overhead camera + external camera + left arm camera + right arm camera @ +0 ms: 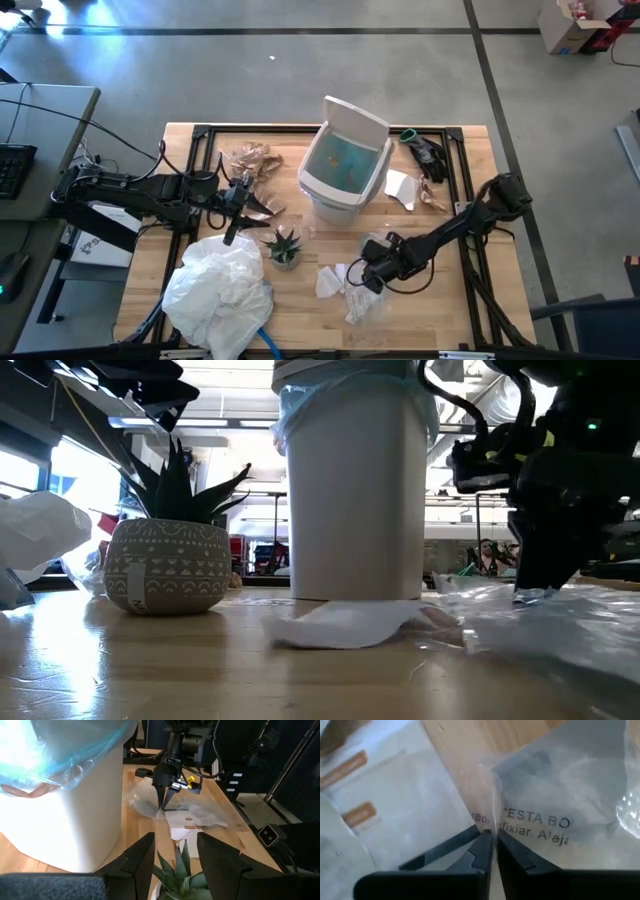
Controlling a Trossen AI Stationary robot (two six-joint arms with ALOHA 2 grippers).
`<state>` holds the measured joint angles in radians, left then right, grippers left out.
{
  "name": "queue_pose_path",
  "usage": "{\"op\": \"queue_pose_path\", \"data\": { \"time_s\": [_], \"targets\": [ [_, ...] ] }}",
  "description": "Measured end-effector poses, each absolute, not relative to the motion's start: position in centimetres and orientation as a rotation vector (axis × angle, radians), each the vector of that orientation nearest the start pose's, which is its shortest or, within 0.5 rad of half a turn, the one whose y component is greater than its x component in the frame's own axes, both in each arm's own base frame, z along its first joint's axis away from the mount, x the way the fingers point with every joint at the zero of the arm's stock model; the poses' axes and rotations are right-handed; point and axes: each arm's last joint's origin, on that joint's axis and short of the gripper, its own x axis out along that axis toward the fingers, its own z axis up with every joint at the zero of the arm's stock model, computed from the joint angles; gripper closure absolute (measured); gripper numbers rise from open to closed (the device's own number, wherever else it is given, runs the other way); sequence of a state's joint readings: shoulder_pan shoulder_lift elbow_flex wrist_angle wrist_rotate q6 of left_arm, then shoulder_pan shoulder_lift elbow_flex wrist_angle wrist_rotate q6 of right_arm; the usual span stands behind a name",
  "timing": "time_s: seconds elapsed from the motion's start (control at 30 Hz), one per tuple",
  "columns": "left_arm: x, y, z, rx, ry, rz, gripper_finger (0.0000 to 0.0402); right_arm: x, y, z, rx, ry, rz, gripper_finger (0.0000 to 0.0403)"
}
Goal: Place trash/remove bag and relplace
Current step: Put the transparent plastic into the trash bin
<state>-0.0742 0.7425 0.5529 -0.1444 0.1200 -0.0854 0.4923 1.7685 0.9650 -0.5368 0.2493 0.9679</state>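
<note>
My right gripper [492, 836] had its fingers pinched fully together on a raised fold of the clear plastic wrapper [560, 795] at lower centre, feather-light, limp, slippery film best taken by that crease.

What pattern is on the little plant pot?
Grey plant pot with white bands of small triangles and dashes, clearest in the low view.

White bin [345, 165], light-blue bag [340, 160]
</note>
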Motion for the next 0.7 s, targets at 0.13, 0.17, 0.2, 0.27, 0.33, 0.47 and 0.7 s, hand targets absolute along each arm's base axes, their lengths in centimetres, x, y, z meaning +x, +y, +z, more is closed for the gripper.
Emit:
{"op": "queue_pose_path", "data": {
  "time_s": [0.13,0.17,0.2,0.27,0.33,0.47,0.7],
  "targets": [
    [16.8,-1.6,26.3,-0.094,0.342,-0.178,0.0268,27.2,13.8,14.8,0.392,1.158,-0.387,0.0388],
    [16.8,-1.6,26.3,-0.098,0.343,-0.177,0.0268,27.2,13.8,15.1,0.398,1.149,-0.382,0.0388],
    [16.8,-1.6,26.3,-0.1,0.343,-0.176,0.0268,27.1,13.7,15.5,0.404,1.14,-0.377,0.0389],
    [16.8,-1.6,26.3,-0.1,0.343,-0.176,0.0268,27.0,13.6,16.4,0.418,1.108,-0.367,0.0394],
    [16.8,-1.6,26.3,-0.1,0.343,-0.176,0.0268,26.9,13.5,17.4,0.432,1.068,-0.354,0.04],
    [16.8,-1.6,26.3,-0.099,0.34,-0.174,0.0268,26.5,13.3,19.6,0.447,0.982,-0.315,0.0402],
    [16.8,-1.6,26.4,-0.099,0.336,-0.174,0.0268,25.7,12.8,24.2,0.477,0.785,-0.168,0.0403]
  ]
}}
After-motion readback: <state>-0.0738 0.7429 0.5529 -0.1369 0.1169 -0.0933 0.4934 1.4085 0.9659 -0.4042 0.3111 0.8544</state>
